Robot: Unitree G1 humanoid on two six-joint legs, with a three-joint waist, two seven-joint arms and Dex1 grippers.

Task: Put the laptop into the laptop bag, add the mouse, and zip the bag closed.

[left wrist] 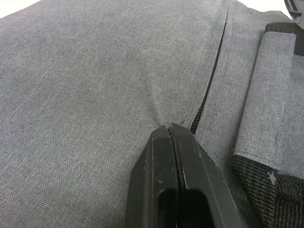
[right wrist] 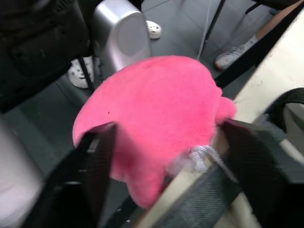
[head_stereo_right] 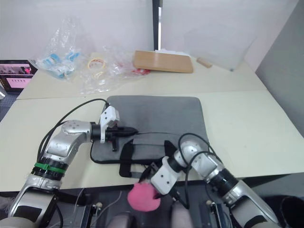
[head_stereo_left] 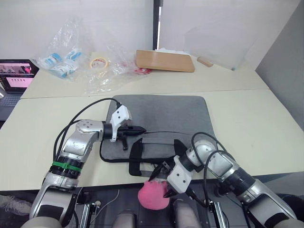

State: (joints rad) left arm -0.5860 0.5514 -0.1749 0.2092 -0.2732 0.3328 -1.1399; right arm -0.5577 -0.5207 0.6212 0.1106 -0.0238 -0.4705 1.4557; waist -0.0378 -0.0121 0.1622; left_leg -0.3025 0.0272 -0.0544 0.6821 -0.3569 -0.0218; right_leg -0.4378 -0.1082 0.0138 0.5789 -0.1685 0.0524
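Laptop bag (head_stereo_left: 159, 126) lies flat on the cream table (head_stereo_left: 247, 123), grey fabric side up, with its 2 black strap handles (head_stereo_left: 137, 159) at the near edge. The left gripper (head_stereo_left: 141, 129) rests on the bag's top face beside the zip line (left wrist: 209, 80), its 2 fingers pressed together with nothing between them; the grey handle patch (left wrist: 266, 99) sits just beyond it. The right gripper (head_stereo_left: 159, 178) hangs at the bag's near edge, by the handles, fingers spread wide on either side of a pink fuzzy object (right wrist: 152, 114) that dangles off the table edge; whether they touch it I cannot tell. Beyond the bag, well apart from both grippers, lie a wooden board (head_stereo_left: 165, 61), a roll of tape (head_stereo_left: 99, 62) and clear plastic bags (head_stereo_left: 66, 52).
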